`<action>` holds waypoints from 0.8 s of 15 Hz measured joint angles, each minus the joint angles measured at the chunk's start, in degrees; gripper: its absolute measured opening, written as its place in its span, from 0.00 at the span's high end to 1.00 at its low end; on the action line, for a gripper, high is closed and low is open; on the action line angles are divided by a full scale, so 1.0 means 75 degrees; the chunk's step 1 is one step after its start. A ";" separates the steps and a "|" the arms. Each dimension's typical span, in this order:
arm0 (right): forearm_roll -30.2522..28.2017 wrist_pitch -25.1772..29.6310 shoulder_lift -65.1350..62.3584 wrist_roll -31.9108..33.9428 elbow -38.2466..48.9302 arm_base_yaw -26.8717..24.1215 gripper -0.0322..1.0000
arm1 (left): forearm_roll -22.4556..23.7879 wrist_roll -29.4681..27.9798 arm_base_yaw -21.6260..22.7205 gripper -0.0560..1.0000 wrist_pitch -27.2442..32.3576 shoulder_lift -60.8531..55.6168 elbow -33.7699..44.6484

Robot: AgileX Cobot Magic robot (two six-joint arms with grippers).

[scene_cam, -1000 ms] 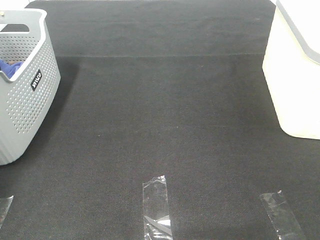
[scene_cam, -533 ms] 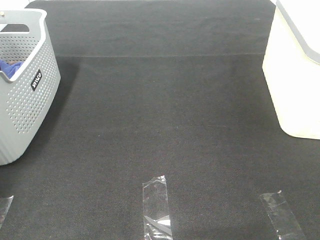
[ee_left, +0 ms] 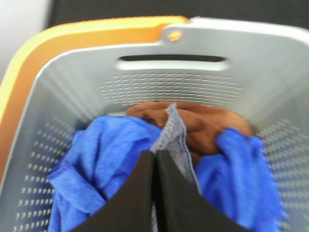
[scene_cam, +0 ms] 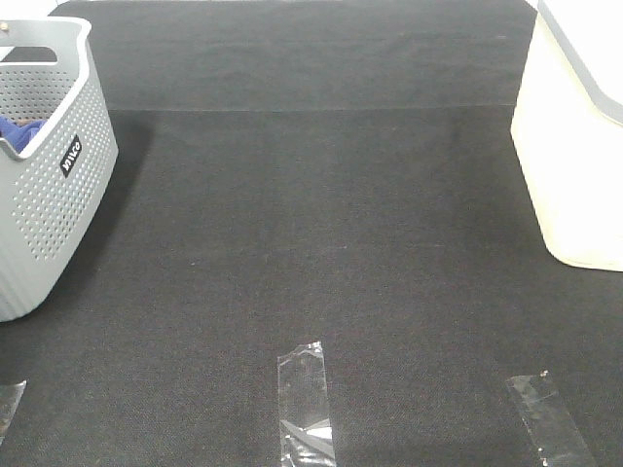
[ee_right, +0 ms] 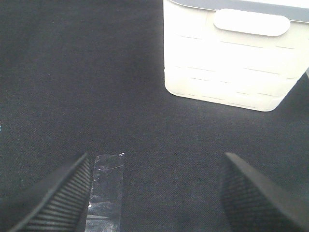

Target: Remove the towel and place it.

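The jaws of the left gripper (ee_left: 155, 154) are pressed fully together, and a raised fold of the towel (ee_left: 176, 130) is pinched at their tips. The towel is found inside the grey perforated basket (ee_left: 72, 92), where it stands up between a bright blue cloth (ee_left: 104, 154) and a brown cloth (ee_left: 203, 121). Only a narrow grey-lavender strip of it is seen, and the wrist picture is blurred. Part of the basket's rim is coloured orange.

The jaws of the right gripper (ee_right: 157, 164) are spread wide, and nothing is held between them; the black mat (ee_right: 72, 72) is seen under them. A strip of clear tape (ee_right: 106, 188) lies on the mat just beside one finger. A white bin (ee_right: 227, 63) stands farther off on the mat. In the high view the basket is set at the left edge and the bin at the right, well apart.
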 joint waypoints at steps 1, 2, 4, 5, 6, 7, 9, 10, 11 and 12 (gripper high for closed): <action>0.0000 0.0000 0.0000 0.0000 0.0000 0.0000 0.29 | -0.0351 0.0451 0.0000 0.95 0.0168 -0.0183 0.0000; 0.0000 0.0000 0.0000 0.0000 0.0000 0.0000 0.29 | -0.0947 0.0970 0.0000 0.95 0.0413 -0.0497 0.0000; 0.0000 0.0000 0.0000 0.0000 0.0000 0.0000 0.29 | -0.1734 0.1604 0.0000 0.95 0.0672 -0.0886 0.0000; 0.0000 0.0000 0.0000 0.0000 0.0000 0.0000 0.29 | -0.2338 0.2009 0.0000 0.95 0.0741 -0.1123 0.0000; 0.0000 0.0000 0.0000 0.0000 0.0000 0.0000 0.29 | -0.2865 0.2299 0.0000 0.95 0.0817 -0.1367 0.0000; 0.0000 0.0000 0.0000 0.0000 0.0000 0.0000 0.29 | -0.3507 0.2620 0.0000 0.95 0.0848 -0.1612 0.0000; 0.0000 0.0000 0.0000 0.0000 0.0000 0.0000 0.29 | -0.4721 0.3300 -0.0038 0.95 0.0856 -0.2002 0.0000; 0.0000 0.0000 0.0000 0.0000 0.0000 0.0000 0.29 | -0.5149 0.3621 -0.0145 0.95 0.0848 -0.2185 0.0000; 0.0000 0.0000 0.0000 0.0000 0.0000 0.0000 0.29 | -0.5500 0.3927 -0.0336 0.95 0.0848 -0.2330 0.0000; 0.0000 0.0000 0.0000 0.0000 0.0000 0.0000 0.29 | -0.5653 0.4118 -0.0581 0.95 0.0810 -0.2422 0.0000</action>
